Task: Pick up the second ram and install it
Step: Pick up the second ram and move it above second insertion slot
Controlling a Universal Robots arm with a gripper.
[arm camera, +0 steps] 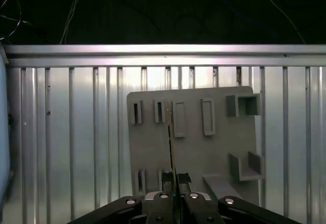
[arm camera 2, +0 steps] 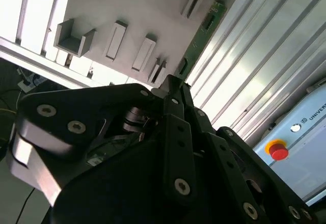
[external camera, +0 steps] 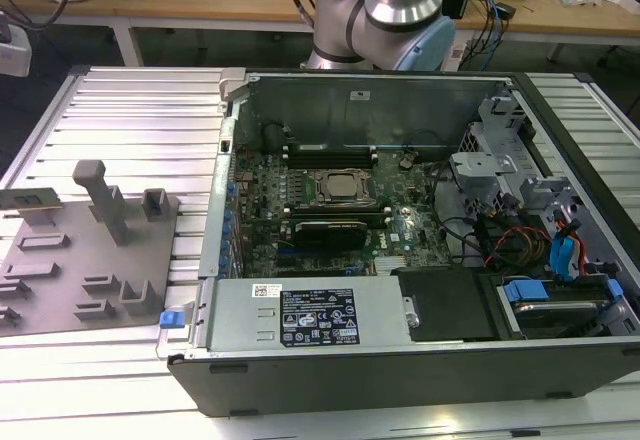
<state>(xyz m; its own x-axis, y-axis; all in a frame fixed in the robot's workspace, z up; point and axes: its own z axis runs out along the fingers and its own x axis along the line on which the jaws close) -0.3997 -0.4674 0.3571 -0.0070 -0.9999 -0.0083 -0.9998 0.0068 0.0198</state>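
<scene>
In both wrist views my gripper [arm camera: 174, 179] [arm camera 2: 175, 84] is shut on the second ram. It is a thin green board, seen edge-on as a narrow line [arm camera: 170, 142] in the first wrist view. In the second wrist view it is a long green strip [arm camera 2: 199, 39] reaching out from the fingertips. The stick hangs over the grey holder plate [arm camera: 193, 152] with its slots and pockets. That plate [external camera: 60, 260] lies on the ribbed table at the exterior view's left.
An open computer case [external camera: 400, 360] stands at the exterior view's right, with the CPU socket [external camera: 338, 186], black memory slots [external camera: 330, 150] and a power supply [external camera: 310, 315] inside. The arm's base [external camera: 375, 20] rises behind it. A red button [arm camera 2: 277, 150] sits on a pale box.
</scene>
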